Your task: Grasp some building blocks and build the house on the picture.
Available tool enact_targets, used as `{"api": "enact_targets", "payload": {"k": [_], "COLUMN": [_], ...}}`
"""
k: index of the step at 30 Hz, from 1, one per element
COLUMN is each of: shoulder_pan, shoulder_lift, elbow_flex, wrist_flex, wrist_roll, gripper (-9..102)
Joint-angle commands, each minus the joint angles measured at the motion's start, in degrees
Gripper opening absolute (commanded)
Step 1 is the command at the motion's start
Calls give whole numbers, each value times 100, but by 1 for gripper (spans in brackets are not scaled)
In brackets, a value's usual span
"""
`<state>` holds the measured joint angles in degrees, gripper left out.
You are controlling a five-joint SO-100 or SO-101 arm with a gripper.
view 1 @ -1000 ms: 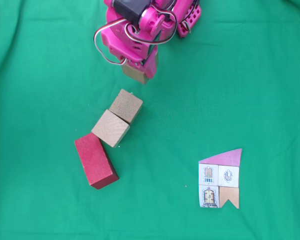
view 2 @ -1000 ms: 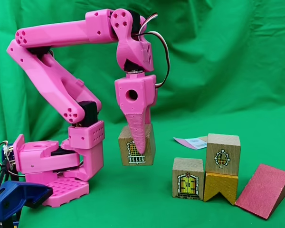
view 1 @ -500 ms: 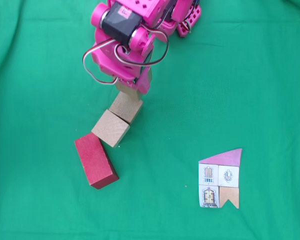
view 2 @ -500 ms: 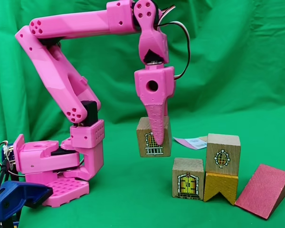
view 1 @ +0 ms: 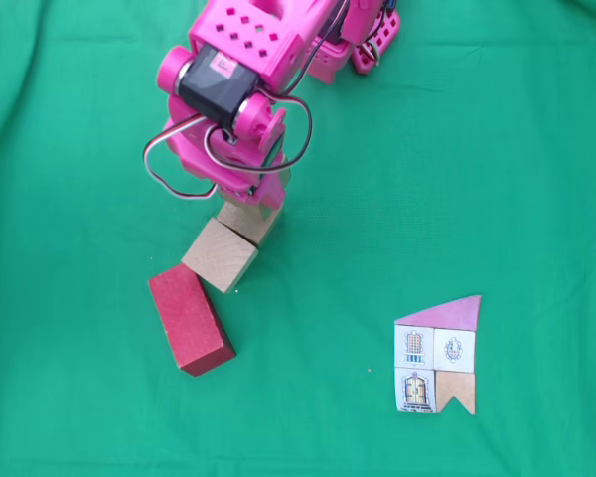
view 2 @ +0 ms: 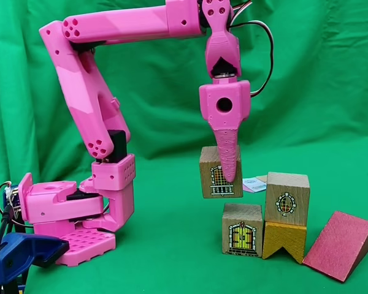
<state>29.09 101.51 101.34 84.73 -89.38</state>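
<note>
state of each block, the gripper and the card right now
gripper: shut on window block
window block: held in the air, upright
door block: standing on cloth
notched block: on cloth, under round-window block
round-window block: stacked on notched block
red wedge: on cloth, unplaced
card: lying flat

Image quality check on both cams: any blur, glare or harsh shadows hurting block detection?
In the top-down fixed view, lighting is even and flat on the green cloth, no glare; the dark-red wooden block and the paper house card are sharp. In the side fixed view, the held tan wooden cube with a window print is crisp, with only soft shadows under the stacked blocks.
</note>
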Motion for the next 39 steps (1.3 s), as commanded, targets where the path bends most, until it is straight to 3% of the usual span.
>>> {"api": "enact_targets", "payload": {"k": [1,39], "shoulder_pan": [-26,-281], "shoulder_lift": [-114,-861], "elbow_flex": [-378,-791], "wrist_flex": [-70,-519], "wrist_roll": [35,-44], "gripper": [21,22]}}
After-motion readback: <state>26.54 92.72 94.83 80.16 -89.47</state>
